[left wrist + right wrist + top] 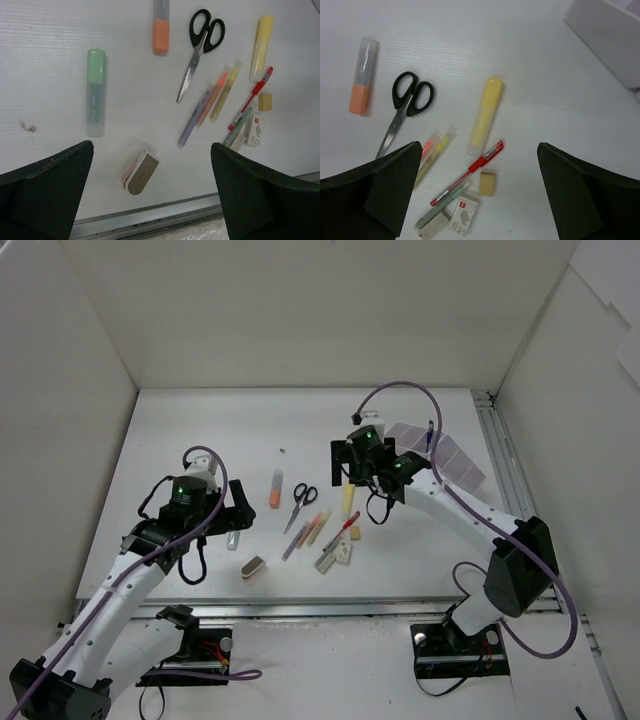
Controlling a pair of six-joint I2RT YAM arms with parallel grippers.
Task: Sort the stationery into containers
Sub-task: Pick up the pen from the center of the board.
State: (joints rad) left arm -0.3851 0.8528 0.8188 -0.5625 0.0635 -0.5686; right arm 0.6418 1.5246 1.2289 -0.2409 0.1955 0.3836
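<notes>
2 grippers, both spread fully, holding and touching nothing. Left gripper [151,147]: small block [140,172] low centre, green marker [95,92] upper left, orange marker [160,27] cut off at top edge. Right gripper [480,146]: yellow marker [485,117] centre, red pen [467,172], eraser [487,183], scissors [402,107] left; thin pens [434,150] partly hidden by finger. White tray [605,30]: upper right, cut off.

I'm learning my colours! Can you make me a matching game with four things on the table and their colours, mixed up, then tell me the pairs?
Things:
1. scissors handles
2. eraser
3. leftmost marker
4. rightmost marker

Colours:
A. yellow
B. black
C. green cap
D. tan

Pairs: 1-B, 2-D, 3-C, 4-A
</notes>
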